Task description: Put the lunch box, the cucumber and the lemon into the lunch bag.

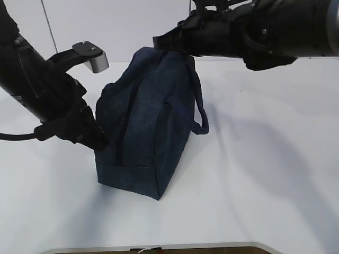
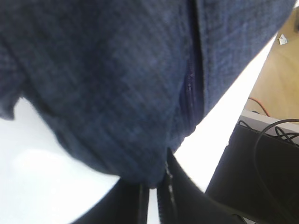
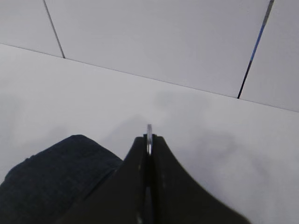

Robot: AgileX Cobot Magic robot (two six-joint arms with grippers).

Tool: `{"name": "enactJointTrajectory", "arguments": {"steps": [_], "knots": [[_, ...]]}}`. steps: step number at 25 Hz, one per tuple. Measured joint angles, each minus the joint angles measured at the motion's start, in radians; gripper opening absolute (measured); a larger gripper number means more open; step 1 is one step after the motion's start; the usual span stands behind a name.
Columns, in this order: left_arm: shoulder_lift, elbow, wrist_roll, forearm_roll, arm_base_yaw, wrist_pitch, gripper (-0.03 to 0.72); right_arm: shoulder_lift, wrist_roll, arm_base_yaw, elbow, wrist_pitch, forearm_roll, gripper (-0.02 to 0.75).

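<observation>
The dark navy lunch bag (image 1: 145, 121) stands on the white table (image 1: 265, 174), its zipper (image 1: 124, 127) running along the top. My left gripper (image 1: 98, 140) is shut on the bag's fabric at its near left end; the left wrist view shows the fabric (image 2: 117, 84) caught at the tips of the gripper (image 2: 154, 186). My right gripper (image 1: 159, 42) is at the bag's far top end, shut on the silver ring pull (image 3: 149, 131), which sticks out between the tips of the gripper (image 3: 149, 138). The lunch box, the cucumber and the lemon are out of view.
A strap handle (image 1: 200, 106) hangs on the bag's right side. The table's front edge (image 1: 159, 246) runs along the bottom. A white panelled wall (image 3: 154, 42) stands behind. Black equipment with cables (image 2: 261, 154) sits past the table edge in the left wrist view.
</observation>
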Motion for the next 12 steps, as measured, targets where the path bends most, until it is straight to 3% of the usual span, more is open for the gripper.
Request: {"name": "enactJointTrajectory", "arguments": {"steps": [9, 12], "knots": [[0.0, 0.0, -0.006, 0.0, 0.0, 0.006, -0.01, 0.024, 0.004, -0.015, -0.06, -0.071, 0.006, 0.005], [0.0, -0.008, -0.075, -0.002, 0.0, 0.016, 0.008, 0.024, 0.015, -0.017, -0.064, -0.099, 0.006, 0.005]]}}
